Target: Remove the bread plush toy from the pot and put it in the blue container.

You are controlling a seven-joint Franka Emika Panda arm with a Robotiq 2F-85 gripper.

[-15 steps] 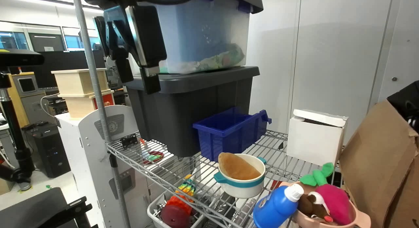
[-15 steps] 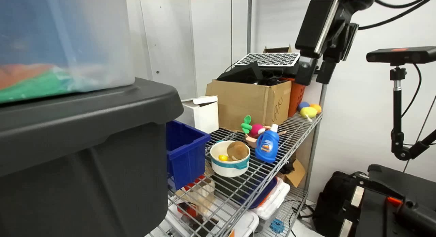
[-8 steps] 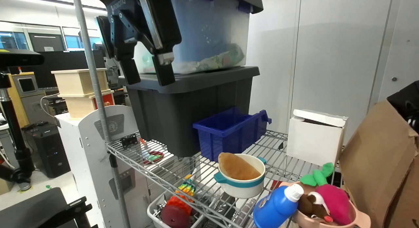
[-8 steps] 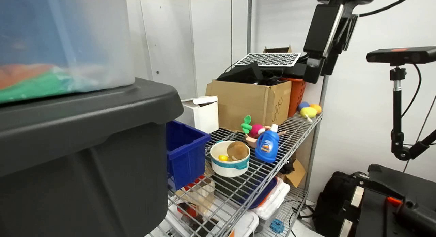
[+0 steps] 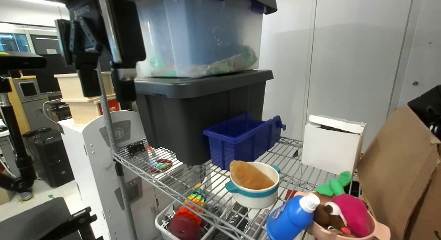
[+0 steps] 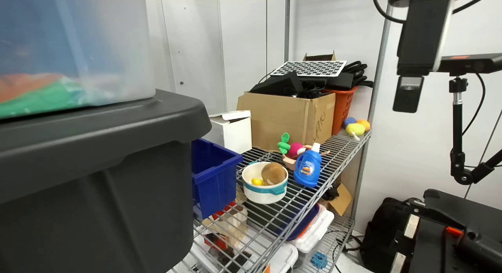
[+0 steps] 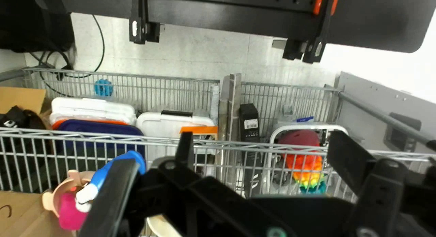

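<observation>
One robot arm [image 5: 86, 12] hangs high, pointing down, well away from the pot [image 5: 255, 200]. Its jaws are spread wide, holding nothing. The bread toy [image 5: 249, 176] sits in the pot, near the blue container [image 5: 224, 152].

The round white pot [image 5: 256, 200] is banded teal; the loaf-shaped plush toy [image 5: 251, 177] in it is golden-brown; the rectangular plastic bin [image 5: 232, 151] beside the pot, dark blue.
</observation>
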